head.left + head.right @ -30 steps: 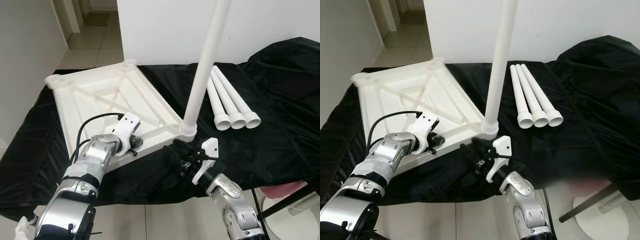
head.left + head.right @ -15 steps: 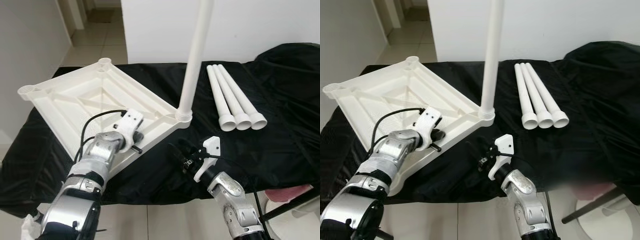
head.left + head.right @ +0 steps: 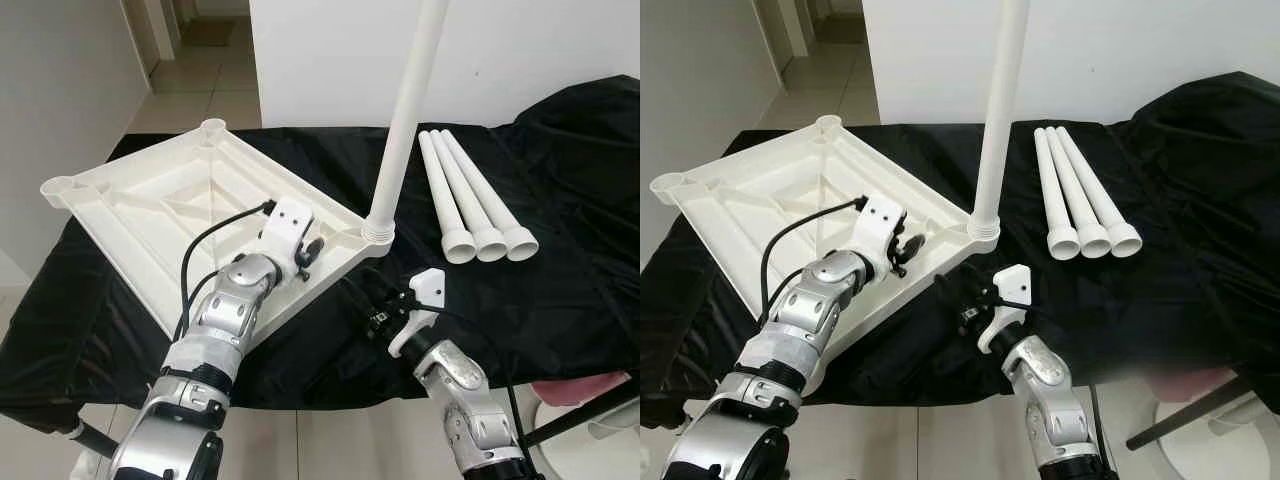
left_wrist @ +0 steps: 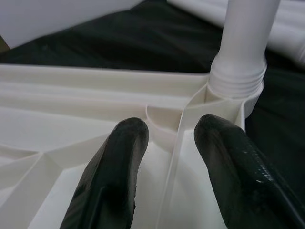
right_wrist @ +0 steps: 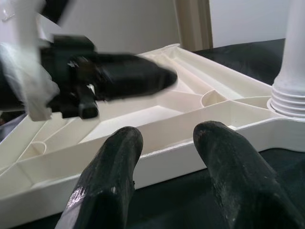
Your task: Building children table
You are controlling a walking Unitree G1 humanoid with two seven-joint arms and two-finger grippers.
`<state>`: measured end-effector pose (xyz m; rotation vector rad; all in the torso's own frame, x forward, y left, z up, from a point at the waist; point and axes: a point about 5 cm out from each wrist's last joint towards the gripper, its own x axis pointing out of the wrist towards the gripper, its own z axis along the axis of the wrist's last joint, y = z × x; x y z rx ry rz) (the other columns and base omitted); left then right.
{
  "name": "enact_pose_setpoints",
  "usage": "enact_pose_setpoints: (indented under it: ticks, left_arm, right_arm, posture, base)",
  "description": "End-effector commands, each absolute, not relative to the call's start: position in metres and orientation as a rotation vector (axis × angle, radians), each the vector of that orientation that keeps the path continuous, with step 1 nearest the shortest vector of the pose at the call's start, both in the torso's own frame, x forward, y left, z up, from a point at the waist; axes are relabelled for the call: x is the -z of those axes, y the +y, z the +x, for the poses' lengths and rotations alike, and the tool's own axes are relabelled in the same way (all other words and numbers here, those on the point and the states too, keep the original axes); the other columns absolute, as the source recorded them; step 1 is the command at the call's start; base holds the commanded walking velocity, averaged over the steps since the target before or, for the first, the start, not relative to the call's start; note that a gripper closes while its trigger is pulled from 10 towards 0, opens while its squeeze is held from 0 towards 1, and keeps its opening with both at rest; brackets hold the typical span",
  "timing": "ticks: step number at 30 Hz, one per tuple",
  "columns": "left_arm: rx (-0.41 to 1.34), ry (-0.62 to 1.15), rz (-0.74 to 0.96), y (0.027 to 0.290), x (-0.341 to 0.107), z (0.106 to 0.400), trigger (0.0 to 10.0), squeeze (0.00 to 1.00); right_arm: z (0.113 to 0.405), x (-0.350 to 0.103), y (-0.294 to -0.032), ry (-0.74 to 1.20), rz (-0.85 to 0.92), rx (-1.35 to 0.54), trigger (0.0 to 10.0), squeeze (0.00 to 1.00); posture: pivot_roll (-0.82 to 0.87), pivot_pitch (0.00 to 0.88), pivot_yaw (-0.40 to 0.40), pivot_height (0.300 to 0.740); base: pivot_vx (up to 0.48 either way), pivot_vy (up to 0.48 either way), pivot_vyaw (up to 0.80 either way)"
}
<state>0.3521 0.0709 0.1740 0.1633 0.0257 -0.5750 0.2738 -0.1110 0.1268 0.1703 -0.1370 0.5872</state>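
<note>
White plastic tabletop (image 3: pixel 150 205) upside down on black cloth (image 3: pixel 560 270), one leg (image 3: pixel 405 120) socketed | my left gripper (image 4: pixel 167 157) spread, hovering above ribs near that leg | right gripper (image 5: pixel 167 143) spread just off tabletop's edge | risk: shove tips leg over

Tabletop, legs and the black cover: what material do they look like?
Tabletop: likely moulded white plastic, satin, with ribs underneath. Loose legs and the fitted leg: smooth hollow white tubes, probably plastic. Cover: thin black fabric, creased, slightly shiny.
</note>
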Motion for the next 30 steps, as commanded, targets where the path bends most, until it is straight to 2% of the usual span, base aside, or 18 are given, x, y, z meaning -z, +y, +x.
enact_pose_setpoints:
  ticks: [1, 13, 16, 19, 22, 24, 30]
  left_arm:
    - [0.671, -0.036, 0.137, 0.073, -0.180, 0.341, 10.0, 0.00]
    - [0.733, -0.080, 0.105, 0.092, -0.176, 0.312, 10.0, 0.00]
    - [0.951, -0.079, 0.064, 0.100, -0.171, 0.276, 10.0, 0.00]
    - [1.050, -0.012, 0.018, 0.105, -0.163, 0.259, 10.0, 0.00]
    - [1.078, 0.006, 0.043, 0.108, -0.160, 0.253, 10.0, 0.00]
    - [1.116, 0.084, 0.105, 0.124, -0.153, 0.242, 10.0, 0.00]
    - [1.092, 0.109, 0.129, 0.137, -0.153, 0.243, 10.0, 0.00]
  right_arm:
    - [0.275, -0.126, -0.110, -0.146, 0.170, -0.565, 10.0, 0.00]
    - [0.283, -0.128, -0.120, -0.186, 0.148, -0.417, 10.0, 0.00]
    - [0.287, -0.129, -0.124, -0.199, 0.141, -0.342, 10.0, 0.00]
    - [0.288, -0.127, -0.125, -0.193, 0.138, -0.324, 10.0, 0.00]
    - [0.288, -0.125, -0.125, -0.188, 0.138, -0.321, 10.0, 0.00]
    - [0.288, -0.123, -0.121, -0.183, 0.141, -0.321, 10.0, 0.00]
    - [0.289, -0.122, -0.120, -0.186, 0.140, -0.316, 10.0, 0.00]
  posture:
    - [-0.02, 0.003, 0.068, 0.740]
    - [0.00, 0.002, 0.065, 0.740]
    - [0.00, 0.002, 0.060, 0.740]
    - [0.00, 0.003, 0.060, 0.740]
    - [0.01, 0.003, 0.057, 0.740]
    - [0.01, 0.003, 0.057, 0.740]
    - [0.02, 0.004, 0.049, 0.740]
  base:
    - [0.000, 0.000, 0.00]
    - [0.000, 0.000, 0.00]
    - [0.000, 0.000, 0.00]
    - [0.000, 0.000, 0.00]
    - [0.000, 0.000, 0.00]
    - [0.000, 0.000, 0.00]
    - [0.000, 0.000, 0.00]
